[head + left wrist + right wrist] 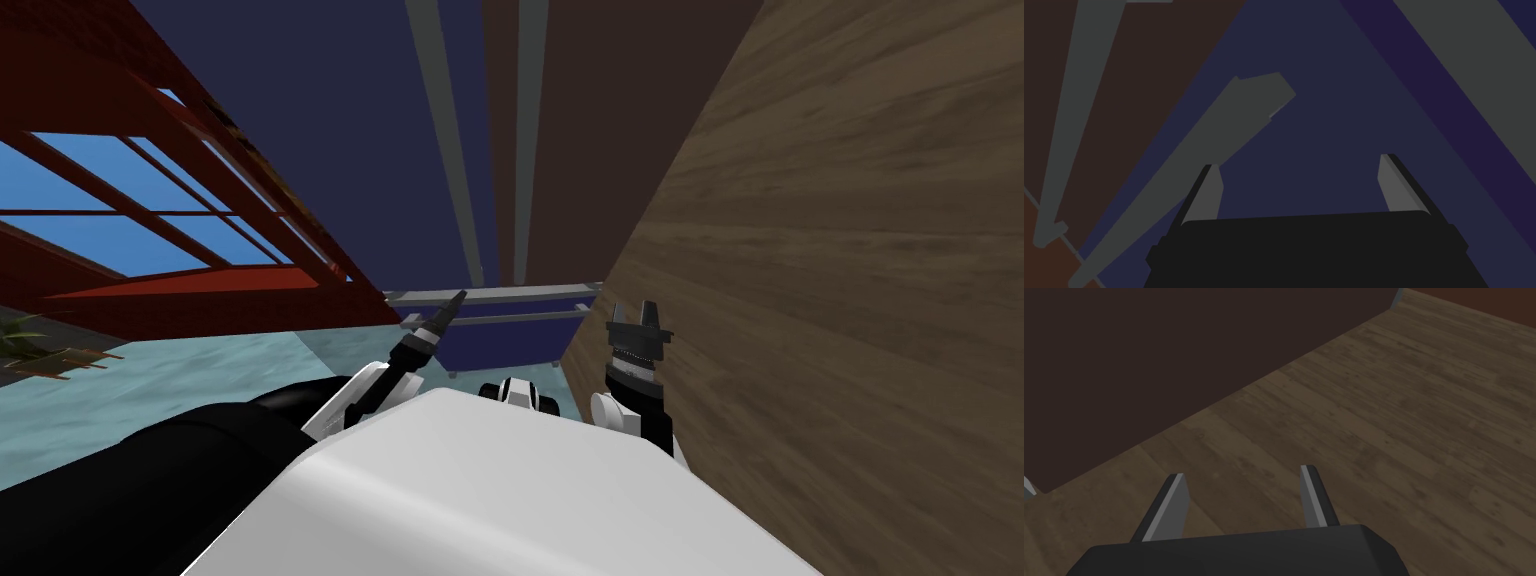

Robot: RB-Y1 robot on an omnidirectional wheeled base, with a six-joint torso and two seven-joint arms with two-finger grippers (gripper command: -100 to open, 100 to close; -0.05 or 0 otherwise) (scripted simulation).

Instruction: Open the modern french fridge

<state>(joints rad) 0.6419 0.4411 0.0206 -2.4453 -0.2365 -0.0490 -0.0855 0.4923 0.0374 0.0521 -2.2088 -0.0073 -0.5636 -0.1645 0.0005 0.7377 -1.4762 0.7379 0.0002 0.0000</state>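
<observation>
The fridge stands straight ahead, with a dark navy left door (pixel 330 120) and a dark brown right door (pixel 620 120). Two long grey handles (pixel 445 150) (pixel 530 140) run side by side along the seam. Below them is a navy drawer (pixel 500 345) with horizontal grey bars. My left gripper (pixel 455 303) points at the bottom of the doors. It is open (pixel 1299 187) with only navy door between its fingers, and the navy door's handle (pixel 1239 115) passes just outside one finger (pixel 1209 195). My right gripper (pixel 638 312) is open (pixel 1244 498) and holds nothing, facing a wooden panel (pixel 1374 413).
A brown wooden panel (pixel 850 300) rises close on my right, beside the fridge. A red-framed window (pixel 150 200) slants away on the left above a pale teal floor (pixel 200 370). A plant (pixel 30 350) sits at the far left edge.
</observation>
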